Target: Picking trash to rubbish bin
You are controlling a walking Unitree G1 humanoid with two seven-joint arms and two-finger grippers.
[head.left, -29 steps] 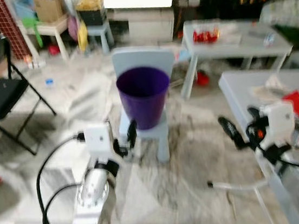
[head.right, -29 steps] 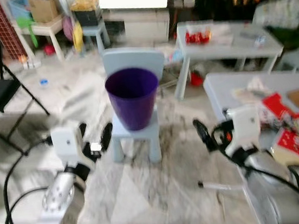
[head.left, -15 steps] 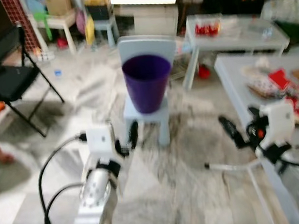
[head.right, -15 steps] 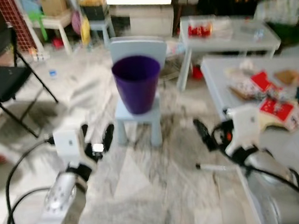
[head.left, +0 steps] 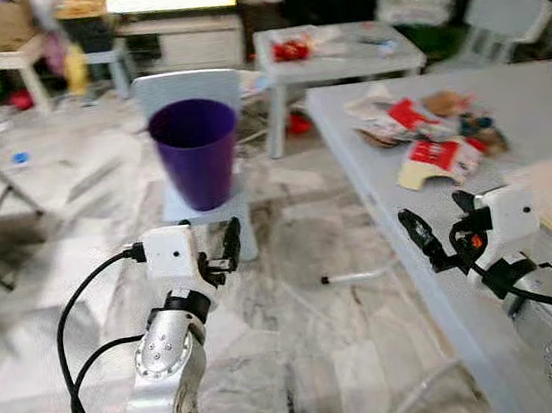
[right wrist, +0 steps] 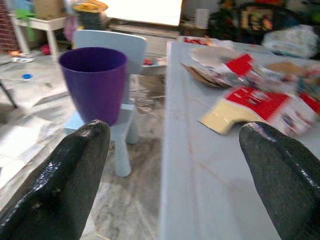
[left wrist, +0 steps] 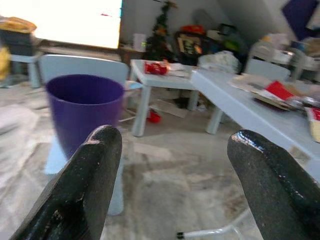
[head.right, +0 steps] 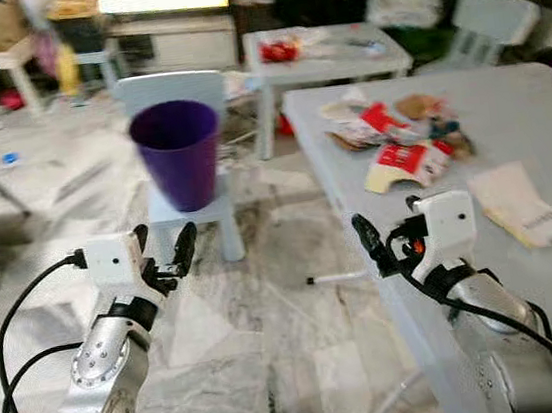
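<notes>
**Desk:** On the grey worktop (head.right: 427,208) at the robot's right, what is the trash, and where does it lie?

**Photographer:** Flattened wrappers and cartons lie in a loose heap toward the far side, among them a red-and-white carton (head.right: 407,163) with a cream flap and, nearer, a pale paper sheet (head.right: 520,205). The purple rubbish bin (head.right: 179,153) stands on a small light-blue chair (head.right: 188,209) on the floor, left of the worktop and well apart from the heap

**Desk:** And the end effectors?

**Photographer:** The right end effector (head.right: 386,243) hovers at the worktop's near edge, fingers spread wide, holding nothing. The left end effector (head.right: 164,252) is raised toward the bin, equally wide open and empty

**Desk:** How would that carton handle?

**Photographer:** Light, thin and easily crushed, by the look of it; probably slick on its printed face. Lying flat, it offers little to pinch from above, so the raised cream flap or an edge lifted off the worktop seems the best hold, taken gently so that it bends rather than slips
</notes>
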